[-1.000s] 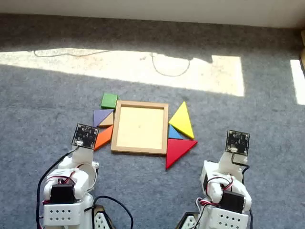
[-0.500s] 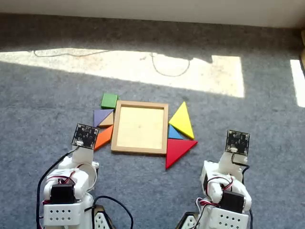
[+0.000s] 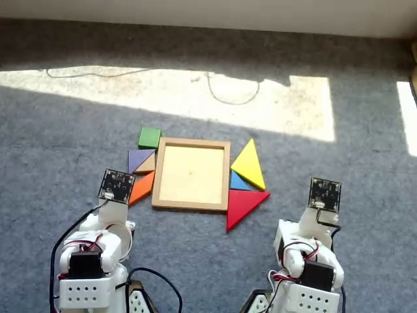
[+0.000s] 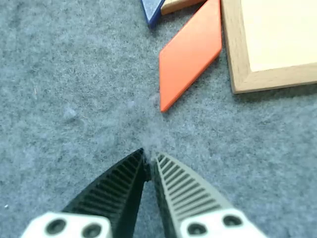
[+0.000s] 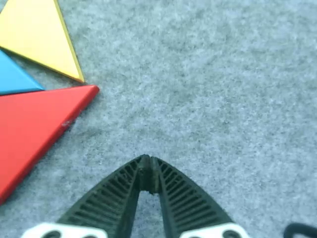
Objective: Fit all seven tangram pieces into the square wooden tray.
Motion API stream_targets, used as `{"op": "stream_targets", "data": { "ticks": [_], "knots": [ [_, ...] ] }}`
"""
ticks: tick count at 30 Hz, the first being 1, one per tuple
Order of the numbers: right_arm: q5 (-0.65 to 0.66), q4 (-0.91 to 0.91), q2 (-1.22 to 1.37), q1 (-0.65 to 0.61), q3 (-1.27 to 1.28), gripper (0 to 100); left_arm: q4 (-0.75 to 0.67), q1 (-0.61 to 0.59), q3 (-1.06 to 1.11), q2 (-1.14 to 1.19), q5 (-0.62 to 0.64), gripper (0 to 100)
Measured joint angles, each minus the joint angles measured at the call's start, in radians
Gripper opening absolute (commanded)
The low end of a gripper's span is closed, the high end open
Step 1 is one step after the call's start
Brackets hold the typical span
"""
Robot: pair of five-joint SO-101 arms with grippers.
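The square wooden tray (image 3: 192, 141) lies empty on the grey felt tabletop (image 3: 339, 169); none of the seven pieces is seated yet.

Piece locations:
- On one side of the tray: green wooden square (image 3: 149, 137), purple triangle (image 3: 137, 158), small tan triangle (image 3: 148, 163), orange parallelogram (image 3: 141, 188).
- On the other side: yellow triangle (image 3: 250, 165), small blue triangle (image 3: 238, 182), large red triangle (image 3: 244, 205).

The left claw (image 4: 148, 158) is closed and empty, with its tips just short of the orange parallelogram's point. The right claw (image 5: 148, 173) is likewise closed and empty, near the corner of the red triangle.

Probable faults:
- The pieces are thin and lie flat on the felt. A claw that comes down without opening wide is likely to skid over an edge.
- The orange parallelogram lies against the tray rim. A sideways push may shift the tray.
- The blue triangle sits wedged between the yellow and red triangles. Dragging either of those may disturb it.

Compared with the earlier frames, no difference is detectable: both arms, all the pieces and the tray hold the same positions.
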Motion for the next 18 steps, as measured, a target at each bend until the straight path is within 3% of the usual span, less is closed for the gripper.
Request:
{"op": "stream_targets", "data": {
  "ticks": [18],
  "knots": [
    [0.002,0.000,0.000,-0.031,0.000,0.5,0.000,0.000,0.000,0.000,0.000,1]
  ]
}}
